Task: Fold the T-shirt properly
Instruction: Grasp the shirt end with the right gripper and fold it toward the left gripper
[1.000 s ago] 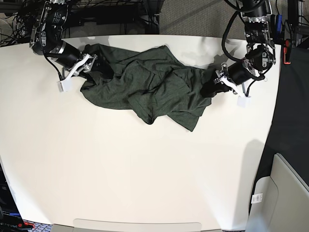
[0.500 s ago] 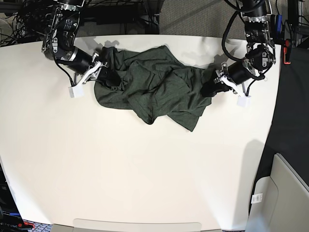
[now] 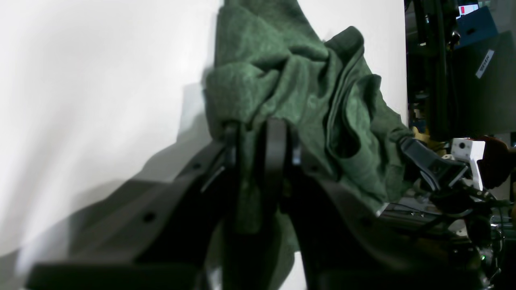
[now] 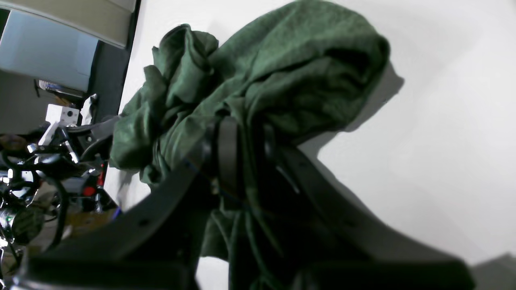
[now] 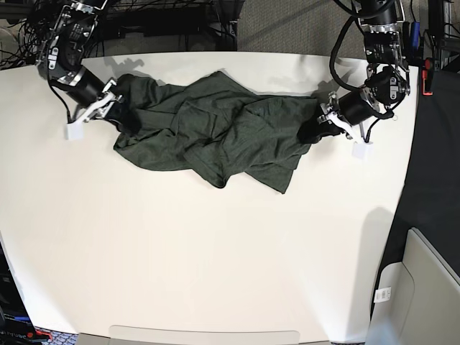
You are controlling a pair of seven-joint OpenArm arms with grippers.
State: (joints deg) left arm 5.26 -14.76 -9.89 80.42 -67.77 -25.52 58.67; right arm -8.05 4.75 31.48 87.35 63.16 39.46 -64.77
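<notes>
The T-shirt (image 5: pixel 215 133) is a dark olive-green knit, lying crumpled and stretched sideways across the far part of the white table (image 5: pixel 215 251). My right gripper (image 5: pixel 118 113), on the base view's left, is shut on the shirt's left end. In the right wrist view the fingers (image 4: pixel 227 149) pinch bunched fabric (image 4: pixel 290 72). My left gripper (image 5: pixel 316 129), on the base view's right, is shut on the shirt's right end. In the left wrist view the fingers (image 3: pixel 276 137) clamp a fold of the shirt (image 3: pixel 282 72). The shirt's sleeves and collar are lost in the folds.
A grey bin (image 5: pixel 424 287) stands off the table at the lower right. Dark floor and equipment (image 5: pixel 438 144) lie past the table's right edge. Cables and frames (image 5: pixel 180 21) run behind the far edge. Bare table top fills the near half.
My right gripper first moved right, then pulled back left with the shirt's end. The shirt now lies stretched wider and flatter. My left gripper has barely moved.
</notes>
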